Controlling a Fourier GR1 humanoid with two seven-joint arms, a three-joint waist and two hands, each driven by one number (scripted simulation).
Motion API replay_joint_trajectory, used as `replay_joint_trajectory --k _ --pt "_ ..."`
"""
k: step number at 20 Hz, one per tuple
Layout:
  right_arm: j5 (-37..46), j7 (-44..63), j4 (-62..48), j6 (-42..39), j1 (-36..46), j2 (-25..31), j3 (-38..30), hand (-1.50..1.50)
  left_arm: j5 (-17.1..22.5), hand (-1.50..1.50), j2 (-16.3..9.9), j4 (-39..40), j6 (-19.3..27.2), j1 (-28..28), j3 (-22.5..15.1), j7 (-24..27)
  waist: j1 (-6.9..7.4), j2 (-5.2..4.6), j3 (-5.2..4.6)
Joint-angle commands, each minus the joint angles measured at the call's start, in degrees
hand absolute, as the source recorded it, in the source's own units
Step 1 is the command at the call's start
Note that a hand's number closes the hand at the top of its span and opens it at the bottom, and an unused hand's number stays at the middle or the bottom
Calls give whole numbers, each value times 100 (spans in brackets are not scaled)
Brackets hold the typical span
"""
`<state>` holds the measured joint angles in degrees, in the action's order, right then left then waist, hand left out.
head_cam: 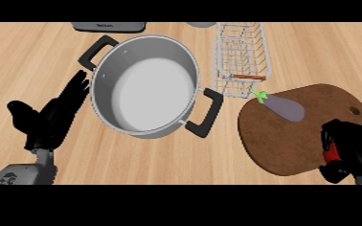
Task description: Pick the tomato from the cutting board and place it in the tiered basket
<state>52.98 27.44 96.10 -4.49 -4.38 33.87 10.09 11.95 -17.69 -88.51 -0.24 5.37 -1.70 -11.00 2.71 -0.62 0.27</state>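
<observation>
Your right robot hand (pixel 341 149) curls round the red tomato (pixel 329 149) at the cutting board (pixel 283 139)'s edge. The aubergine (pixel 284 107) lies beside the tiered basket (pixel 244 57). Your left robot hand (pixel 53 115) rests open.

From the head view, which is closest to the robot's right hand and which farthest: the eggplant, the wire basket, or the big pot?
From the right hand, curled round something red at the lower right:
1. Eggplant, on the cutting board, just up-left.
2. Wire basket, farther up, behind the board.
3. Pot, across to the left.

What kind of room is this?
Most likely a kitchen: a big steel pot, a wooden cutting board with an eggplant on it, and a wire tiered basket sit on a wooden counter.
</observation>
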Motion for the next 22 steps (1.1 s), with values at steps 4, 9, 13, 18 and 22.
replay_joint_trajectory --k 4,9,13,18,22 --pt "-1482 -2689 -440 740 948 680 -1169 150 -103 0 45 3 57 -71 -52 63 -23 24 42" --pt "-3246 -4063 -749 410 1614 520 -2041 150 -11 0 43 48 30 17 40 53 -74 33 24" --pt "-4167 -5324 -1878 -409 2077 1018 -2678 150 -83 0 144 -96 90 -144 -75 17 -68 20 1" --pt "-4194 -5432 -2774 -1395 3171 1343 -2394 150 15 0 -47 -164 -101 -159 149 -144 -136 46 -25" --pt "-4061 -4679 -2423 -1551 3728 907 -1924 150 -108 0 61 106 -107 -67 196 -9 -203 55 -30"
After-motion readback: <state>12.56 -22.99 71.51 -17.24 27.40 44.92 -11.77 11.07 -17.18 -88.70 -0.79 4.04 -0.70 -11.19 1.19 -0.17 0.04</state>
